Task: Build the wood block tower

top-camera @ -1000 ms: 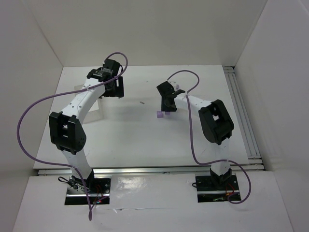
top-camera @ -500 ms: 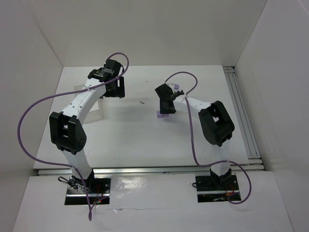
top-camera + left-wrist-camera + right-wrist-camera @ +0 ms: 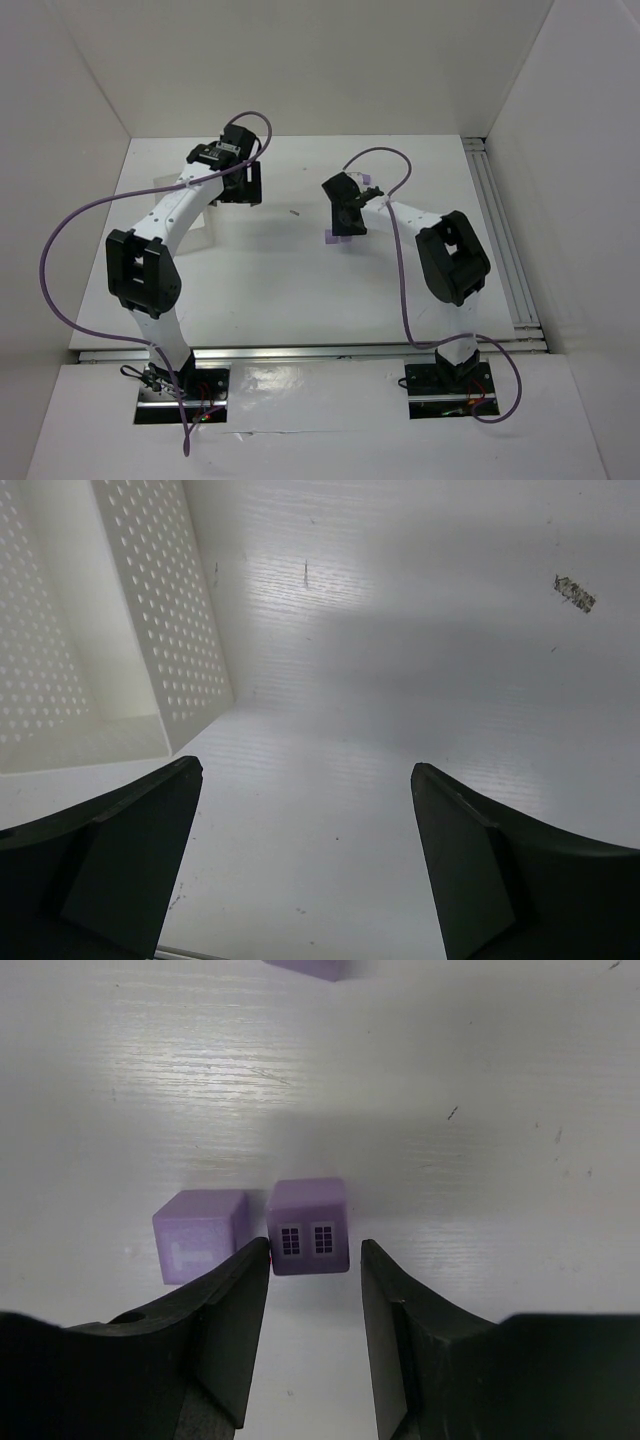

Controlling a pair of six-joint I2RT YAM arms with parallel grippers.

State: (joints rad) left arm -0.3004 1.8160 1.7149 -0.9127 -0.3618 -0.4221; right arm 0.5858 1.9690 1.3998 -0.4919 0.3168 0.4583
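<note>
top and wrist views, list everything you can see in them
purple blocks: 3, light purple; two side by side mid right wrist view, one printed with windows; third at that view's far edge
tray: 1, white, perforated; left part of table
scrap: 1, greyish; bare table right of tray
cables: 2, purple; one along each arm
arms: 2, white and black; bases at near edge
left gripper: 1, black; open, empty, beside tray
right gripper: 1, black; open, just short of windowed block
</note>
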